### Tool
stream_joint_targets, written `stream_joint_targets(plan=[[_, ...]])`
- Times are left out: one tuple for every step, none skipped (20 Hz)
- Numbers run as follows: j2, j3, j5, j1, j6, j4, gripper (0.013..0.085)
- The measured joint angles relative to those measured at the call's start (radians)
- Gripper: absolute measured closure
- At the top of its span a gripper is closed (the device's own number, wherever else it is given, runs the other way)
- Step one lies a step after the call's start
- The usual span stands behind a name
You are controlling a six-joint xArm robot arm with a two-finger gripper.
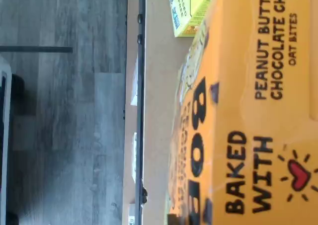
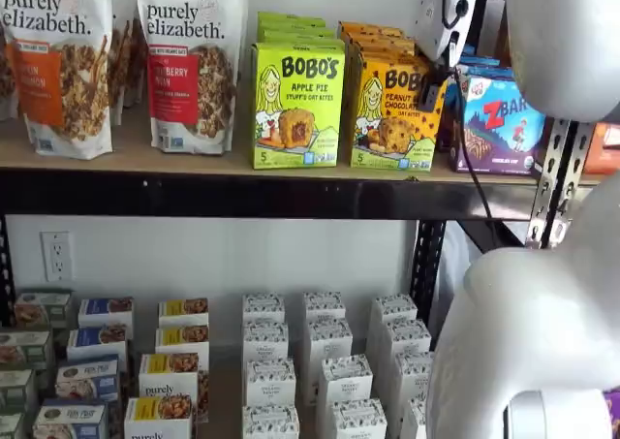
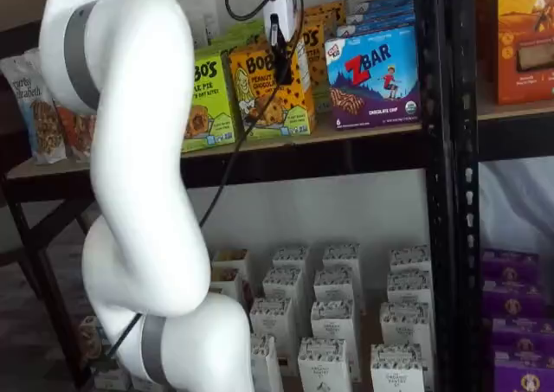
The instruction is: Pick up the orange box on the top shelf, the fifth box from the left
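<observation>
The orange box [image 2: 392, 114] stands upright on the top shelf [image 2: 194, 158], between a lime-green carton and a blue box, with more orange cartons behind it. In both shelf views my gripper [image 3: 281, 59] hangs from above at the box's upper front corner. A black finger [image 2: 433, 88] lies against the box's right edge, with a cable beside it. Only one finger shows clearly, so the grip is unclear. The orange box [image 1: 248, 111] fills the right part of the wrist view at close range, resting on the tan shelf board [image 1: 159, 111].
The lime-green Apple Pie carton [image 2: 297, 105] stands close on the left and the blue ZBar box [image 3: 374, 76] on the right. Granola bags [image 2: 58, 61] stand further left. Small white cartons [image 2: 320, 361] fill the lower level. A black upright [image 3: 441, 150] rises on the right.
</observation>
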Motion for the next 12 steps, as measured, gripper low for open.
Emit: stream_joint_targets(plan=[[0.000, -0.001, 0.001, 0.000, 0.000, 0.000, 0.0570], [0.000, -0.001, 0.001, 0.000, 0.000, 0.000, 0.0570], [0.000, -0.001, 0.001, 0.001, 0.001, -0.001, 0.0570], [0.002, -0.004, 0.006, 0.001, 0.001, -0.003, 0.0570], [0.004, -0.008, 0.010, 0.001, 0.001, -0.003, 0.0570], [0.005, -0.010, 0.013, 0.001, 0.002, -0.002, 0.0570], [0.006, -0.013, 0.018, 0.000, 0.002, 0.000, 0.0570], [0.008, -0.018, 0.024, -0.001, 0.001, 0.002, 0.0570], [0.009, -0.023, 0.030, -0.001, 0.001, 0.004, 0.0570], [0.010, -0.027, 0.035, -0.002, 0.001, 0.005, 0.0570], [0.009, -0.030, 0.039, -0.003, 0.001, 0.006, 0.0570], [0.007, -0.031, 0.042, -0.004, 0.001, 0.008, 0.0570]])
